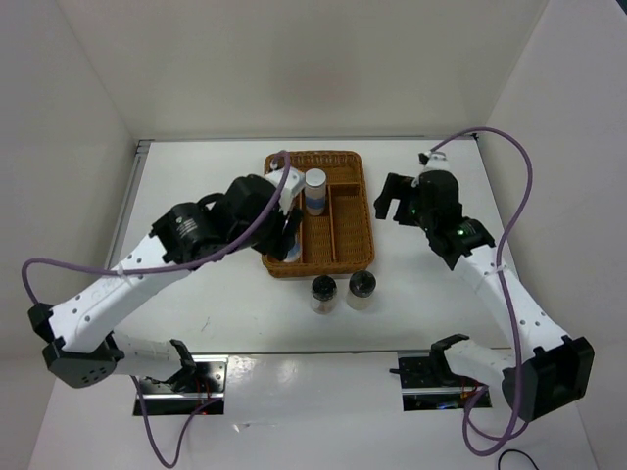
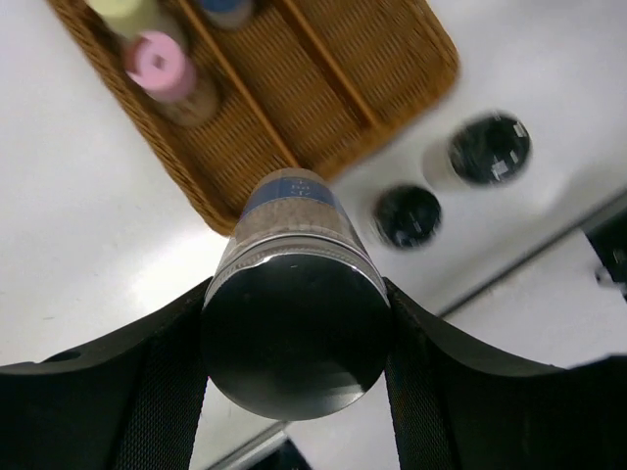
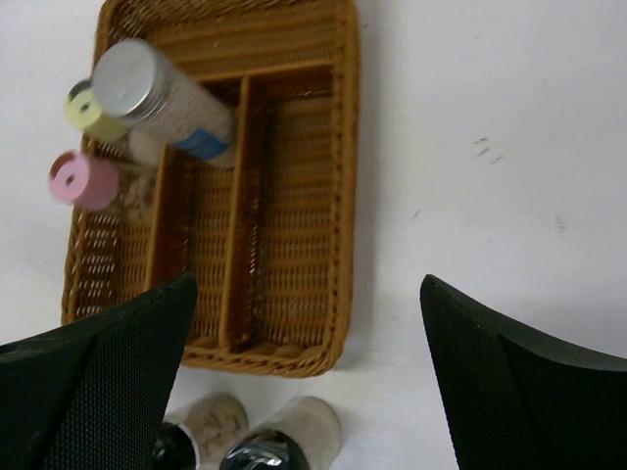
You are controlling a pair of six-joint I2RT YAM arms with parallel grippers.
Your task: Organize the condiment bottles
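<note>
My left gripper (image 2: 294,348) is shut on a silver-capped shaker jar (image 2: 292,220) with a blue label and holds it over the near end of the wicker tray's left compartment. From above, the gripper (image 1: 290,235) hides part of that jar. A pale yellow-capped jar (image 2: 132,14) and a pink-capped jar (image 2: 160,67) stand in the left compartment. A white-capped jar (image 1: 314,184) stands in the middle compartment. Two black-capped jars (image 1: 322,292) (image 1: 361,286) stand on the table in front of the tray. My right gripper (image 1: 391,205) is open and empty, just right of the tray.
The brown wicker tray (image 1: 355,220) has three long compartments, and nothing stands in the right one (image 3: 304,196). White walls enclose the table on the left, back and right. A purple cable loops from each arm.
</note>
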